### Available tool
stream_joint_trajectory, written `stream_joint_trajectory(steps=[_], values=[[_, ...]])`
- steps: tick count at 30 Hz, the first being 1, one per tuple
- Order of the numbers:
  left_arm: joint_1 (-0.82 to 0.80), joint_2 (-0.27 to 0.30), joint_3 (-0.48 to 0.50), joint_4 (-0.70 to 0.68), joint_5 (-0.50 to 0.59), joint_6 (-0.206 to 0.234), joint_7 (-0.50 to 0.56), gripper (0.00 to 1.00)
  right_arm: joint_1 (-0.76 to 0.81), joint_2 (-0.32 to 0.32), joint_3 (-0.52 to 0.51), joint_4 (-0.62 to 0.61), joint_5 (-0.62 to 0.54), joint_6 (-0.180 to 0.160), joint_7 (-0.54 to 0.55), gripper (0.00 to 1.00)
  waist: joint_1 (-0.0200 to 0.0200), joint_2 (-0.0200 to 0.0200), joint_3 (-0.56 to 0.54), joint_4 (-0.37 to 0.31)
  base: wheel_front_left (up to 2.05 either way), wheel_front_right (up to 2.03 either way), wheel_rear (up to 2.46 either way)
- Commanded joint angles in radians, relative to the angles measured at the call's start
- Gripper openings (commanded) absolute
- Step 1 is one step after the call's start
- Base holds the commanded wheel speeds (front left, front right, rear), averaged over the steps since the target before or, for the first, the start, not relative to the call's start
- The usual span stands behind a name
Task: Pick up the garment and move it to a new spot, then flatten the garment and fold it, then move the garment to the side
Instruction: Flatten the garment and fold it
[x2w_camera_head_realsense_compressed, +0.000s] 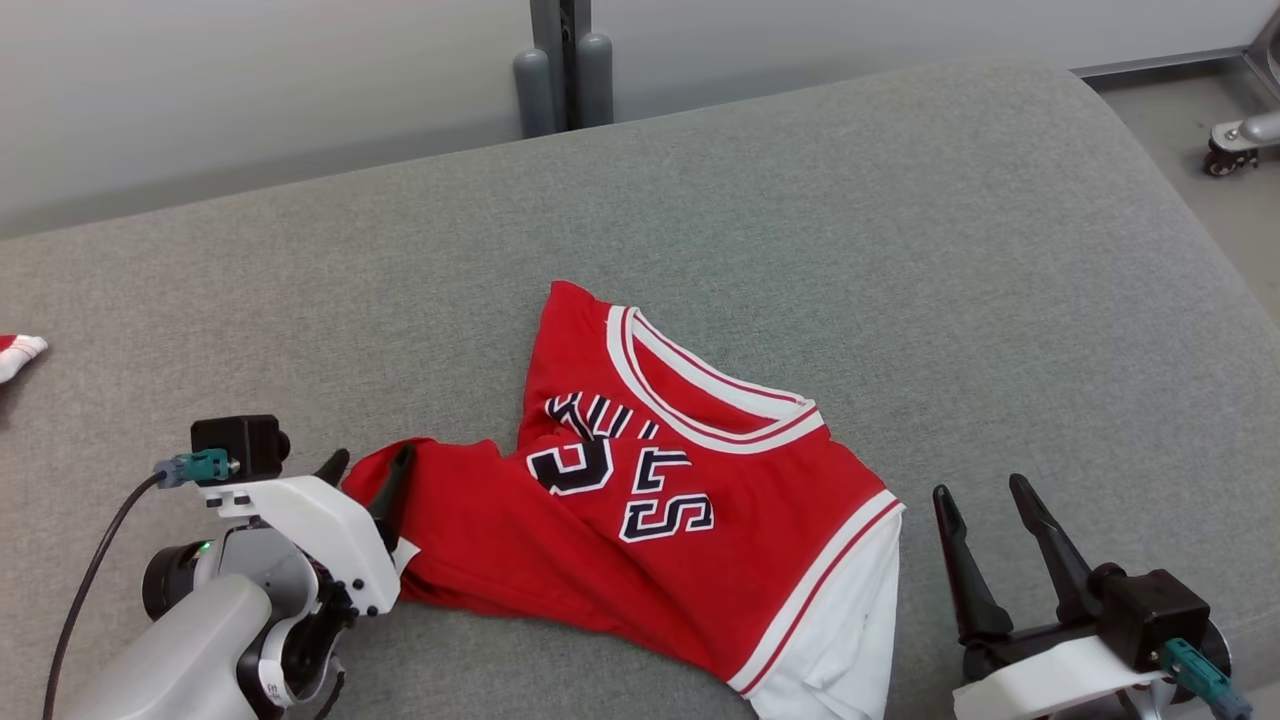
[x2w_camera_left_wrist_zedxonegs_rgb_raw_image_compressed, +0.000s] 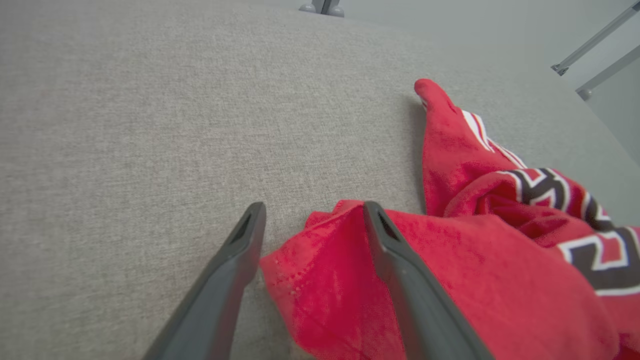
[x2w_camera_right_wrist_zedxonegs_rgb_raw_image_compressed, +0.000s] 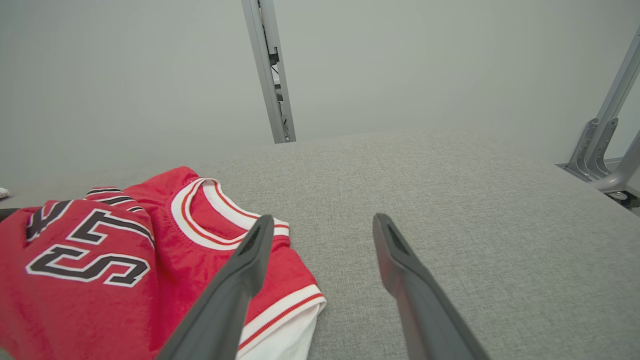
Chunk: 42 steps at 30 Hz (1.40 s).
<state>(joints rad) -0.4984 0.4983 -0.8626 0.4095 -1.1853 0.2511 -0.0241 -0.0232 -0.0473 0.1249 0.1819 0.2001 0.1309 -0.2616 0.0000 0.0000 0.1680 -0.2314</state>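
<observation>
Jersey (x2w_camera_head_realsense_compressed: 470, 545) looks soft, light, floppy, crumpled by the near edge of the surface (x2w_camera_head_realsense_compressed: 900, 250). Left hand (x2w_camera_head_realsense_compressed: 370, 462) wide open astride its corner, right hand (x2w_camera_head_realsense_compressed: 980, 490) wide open, empty. I'd pinch the hem corners.

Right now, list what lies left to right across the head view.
small red-and-white item → left gripper → red jersey → right gripper → caster wheel

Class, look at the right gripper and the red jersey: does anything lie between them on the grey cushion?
Nothing visible does. The right gripper stands open beside the jersey, by its white-trimmed sleeve, with only bare grey cushion between. The left gripper, also open, has the jersey's opposite corner between its fingers.
</observation>
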Motion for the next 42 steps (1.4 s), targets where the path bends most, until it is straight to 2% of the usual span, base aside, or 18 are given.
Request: stream_joint_trajectory(steps=[1, 6, 7, 11, 16, 19, 23, 27, 29, 30, 31, 32, 35, 39, 42], values=[[-0.009, 0.011, -0.004, 0.012, -0.007, -0.011, 0.021, 1.0, -0.007, -0.006, -0.003, 0.001, 0.004, 0.0, -0.005, 1.0, 0.0, 0.0, 0.004, -0.006, 0.0, 0.0, 0.0], [0.005, 0.008, -0.002, 0.031, -0.038, -0.026, 0.053, 1.0, -0.004, -0.006, -0.005, 0.003, 0.005, 0.0, -0.005, 1.0, 0.0, 0.0, 0.008, -0.014, 0.0, 0.0, 0.0], [0.007, 0.013, -0.001, 0.042, -0.037, -0.036, 0.056, 0.0, -0.003, -0.006, -0.007, 0.005, 0.004, 0.0, -0.005, 1.0, 0.0, 0.0, 0.007, -0.015, 0.0, 0.0, 0.0], [0.003, 0.016, 0.002, 0.031, -0.03, -0.056, 0.033, 0.0, 0.007, -0.006, -0.019, 0.006, -0.001, 0.0, -0.005, 1.0, 0.0, 0.0, -0.003, -0.004, 0.0, 0.0, 0.0], [0.055, 0.048, 0.036, -0.069, -0.026, -0.027, -0.049, 0.0, 0.035, -0.006, -0.036, 0.003, -0.009, 0.0, -0.005, 1.0, 0.0, 0.0, -0.031, 0.04, 0.0, 0.0, 0.0], [0.145, 0.085, 0.065, -0.184, -0.045, 0.012, -0.104, 0.0, 0.049, -0.005, -0.037, 0.0, -0.015, 0.0, -0.005, 1.0, 0.0, 0.0, -0.047, 0.073, 0.0, 0.0, 0.0], [0.353, 0.119, 0.131, -0.323, -0.113, 0.105, -0.191, 0.0, 0.06, -0.006, -0.05, -0.007, -0.023, 0.0, -0.005, 1.0, 0.0, 0.0, -0.058, 0.115, 0.0, 0.0, 0.0], [0.505, 0.095, 0.154, -0.384, -0.147, 0.119, -0.224, 0.0, 0.067, -0.006, -0.057, -0.01, -0.034, 0.0, -0.005, 1.0, 0.0, 0.0, -0.05, 0.165, 0.0, 0.0, 0.0], [0.538, 0.052, 0.154, -0.364, -0.149, 0.106, -0.232, 0.0, 0.066, -0.006, -0.052, -0.007, -0.039, 0.0, -0.005, 1.0, 0.0, 0.0, -0.048, 0.187, 0.0, 0.0, 0.0], [0.547, 0.032, 0.158, -0.339, -0.14, 0.1, -0.235, 0.4, 0.065, -0.006, -0.051, -0.004, -0.043, 0.0, -0.005, 1.0, 0.0, 0.0, -0.048, 0.195, 0.0, 0.0, 0.0], [0.558, 0.008, 0.161, -0.313, -0.142, 0.093, -0.235, 0.95, 0.062, -0.006, -0.049, -0.002, -0.046, 0.0, -0.005, 1.0, 0.0, 0.0, -0.049, 0.201, 0.0, 0.0, 0.0], [0.562, -0.006, 0.161, -0.287, -0.125, 0.086, -0.238, 1.0, 0.059, -0.006, -0.047, -0.001, -0.046, 0.0, -0.005, 1.0, 0.0, 0.0, -0.052, 0.204, 0.0, 0.0, 0.0], [0.566, -0.052, 0.235, -0.248, -0.062, 0.061, -0.242, 1.0, 0.056, -0.007, -0.055, -0.01, -0.053, 0.0, -0.005, 1.0, 0.0, 0.0, -0.06, 0.212, 0.0, 0.0, 0.0], [0.64, -0.115, 0.424, -0.3, 0.145, 0.041, -0.239, 1.0, 0.065, -0.006, -0.084, -0.046, -0.063, 0.0, -0.005, 1.0, 0.0, 0.0, -0.081, 0.209, 0.0, 0.0, 0.0], [0.679, -0.134, 0.528, -0.373, 0.3, 0.021, -0.241, 1.0, 0.071, -0.006, -0.116, -0.085, -0.072, 0.0, -0.005, 1.0, 0.0, 0.0, -0.104, 0.198, 0.0, 0.0, 0.0]])
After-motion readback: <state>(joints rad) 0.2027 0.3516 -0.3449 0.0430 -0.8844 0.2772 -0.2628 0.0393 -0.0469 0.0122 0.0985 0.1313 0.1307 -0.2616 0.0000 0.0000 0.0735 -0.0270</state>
